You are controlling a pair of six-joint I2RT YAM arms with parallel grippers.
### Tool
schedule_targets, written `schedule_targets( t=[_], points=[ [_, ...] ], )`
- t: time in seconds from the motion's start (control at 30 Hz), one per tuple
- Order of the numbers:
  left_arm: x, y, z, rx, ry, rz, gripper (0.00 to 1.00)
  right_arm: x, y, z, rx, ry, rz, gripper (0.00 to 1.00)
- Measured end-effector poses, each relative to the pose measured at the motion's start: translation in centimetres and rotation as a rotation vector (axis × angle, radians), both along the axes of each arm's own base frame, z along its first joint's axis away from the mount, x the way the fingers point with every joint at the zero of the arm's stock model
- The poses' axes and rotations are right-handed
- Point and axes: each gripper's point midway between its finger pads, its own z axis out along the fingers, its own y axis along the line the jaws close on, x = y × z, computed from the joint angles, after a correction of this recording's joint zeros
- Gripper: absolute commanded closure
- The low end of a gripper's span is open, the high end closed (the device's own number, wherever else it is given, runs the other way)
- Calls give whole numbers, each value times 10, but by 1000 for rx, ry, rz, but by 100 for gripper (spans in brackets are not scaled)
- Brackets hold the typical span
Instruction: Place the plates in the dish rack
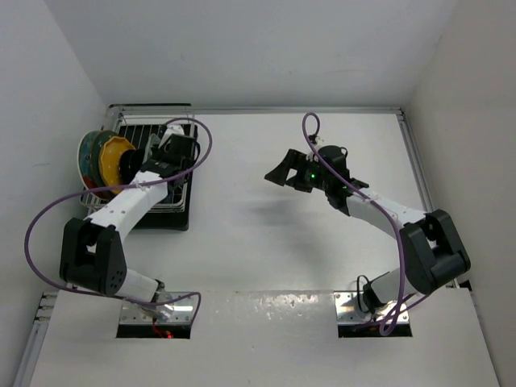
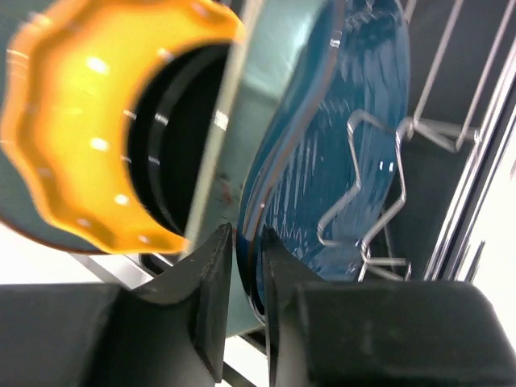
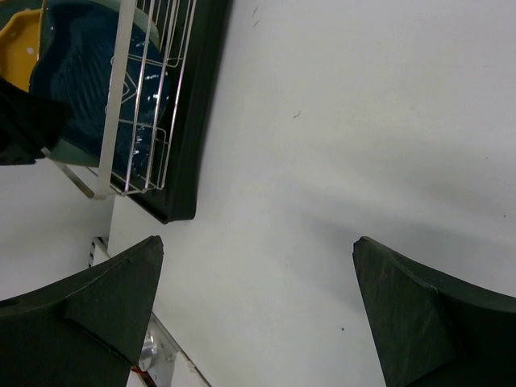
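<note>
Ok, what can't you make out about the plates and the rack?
Top view: the left arm covers much of the dish rack; the plates beside the yellow plate overlap, so no count.
Left wrist view: the yellow plate is blurred and cut by the frame; whether the left end effector grips the dark blue plate is unclear.
Right wrist view: the plates are cut by the top-left corner.

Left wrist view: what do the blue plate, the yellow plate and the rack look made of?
Blue plate: probably glazed ceramic; it is glossy, with sharp highlights over fine ribs.
Yellow plate: likely the same; a shiny glaze with bright light spots on its scalloped rim, though the view is blurred.
Rack: thin bent metal wire, pale and smooth; plated or coated, I cannot tell which.
</note>
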Motion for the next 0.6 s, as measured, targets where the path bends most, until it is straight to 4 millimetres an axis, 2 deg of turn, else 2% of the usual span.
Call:
schedule_targets(
  t=[0.13,0.17,0.27,0.43,0.47,0.6],
  points=[
    [-7,-2,-25,-16,108,-15,66,0,0,0,0,0,0,0],
    [-8,-2,-27,-20,122,-17,59,0,0,0,0,0,0,0],
    [-10,-2,-24,-25,143,-21,50,0,0,0,0,-1,0,0],
    [0,-6,1,-37,115,-45,33,0,-1,-1,-6,-3,3,0],
    [3,-7,9,-31,106,-51,26,0,-1,-1,-10,-3,4,0],
    [12,-4,49,-17,40,-60,18,-5,-4,-8,-46,8,19,0]
  ],
)
